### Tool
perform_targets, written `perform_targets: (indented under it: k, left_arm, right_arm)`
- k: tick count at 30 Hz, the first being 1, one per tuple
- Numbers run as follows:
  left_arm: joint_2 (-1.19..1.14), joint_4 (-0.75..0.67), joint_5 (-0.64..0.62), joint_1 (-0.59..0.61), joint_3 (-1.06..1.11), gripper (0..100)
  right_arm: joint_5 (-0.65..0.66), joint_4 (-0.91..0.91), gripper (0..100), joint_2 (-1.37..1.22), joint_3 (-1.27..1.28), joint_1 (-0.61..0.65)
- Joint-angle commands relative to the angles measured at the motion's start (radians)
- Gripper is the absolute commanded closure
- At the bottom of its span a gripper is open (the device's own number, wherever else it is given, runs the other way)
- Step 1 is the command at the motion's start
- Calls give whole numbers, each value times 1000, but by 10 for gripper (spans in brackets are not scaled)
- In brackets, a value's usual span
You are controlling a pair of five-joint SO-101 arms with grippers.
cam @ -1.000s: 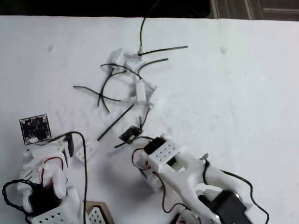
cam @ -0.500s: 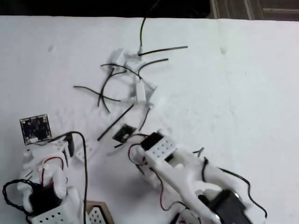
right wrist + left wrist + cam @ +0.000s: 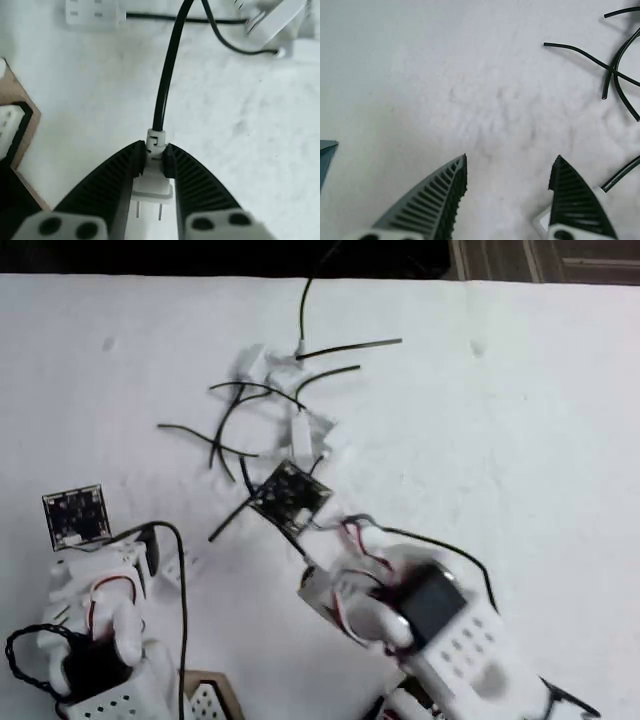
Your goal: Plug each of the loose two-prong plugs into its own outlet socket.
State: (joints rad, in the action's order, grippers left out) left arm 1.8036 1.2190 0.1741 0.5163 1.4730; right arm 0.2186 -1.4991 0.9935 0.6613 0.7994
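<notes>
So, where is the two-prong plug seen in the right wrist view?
In the right wrist view, the white plug is clamped in the right gripper, prongs toward the wrist; its black cable leads off near an outlet socket.

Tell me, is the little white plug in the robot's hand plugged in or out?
Out. The right hand is shut on the small white plastic two-prong plug; its two metal prongs stick out bare, in no socket.

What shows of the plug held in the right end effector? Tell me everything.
The plug is white and plastic-looking, with two metal prongs pointing back toward the wrist camera. A collar at its far end passes into a black cord that runs away from it. The right end effector is shut on its body, with black ribbed fingers pressing both sides.
</notes>
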Motion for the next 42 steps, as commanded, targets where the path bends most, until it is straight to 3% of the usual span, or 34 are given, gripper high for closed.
perform_targets:
  k: [1,14,20,30,36,42]
  left_arm:
    - [7,-23,-9,7,-3,730]
    - [7,-23,-8,7,-3,730]
    - [7,-23,-8,7,-3,730]
    - [7,-23,-8,7,-3,730]
    - [7,-23,-8,7,3,729]
    - [7,-23,-8,7,3,729]
  right_arm:
    - [2,-8,981,88,-101,2]
    - [3,38,981,133,-252,-8]
    - [8,125,981,131,-235,-93]
    - [9,506,981,131,170,-104]
    - [74,742,981,130,414,-128]
    - [77,862,981,-16,473,-216]
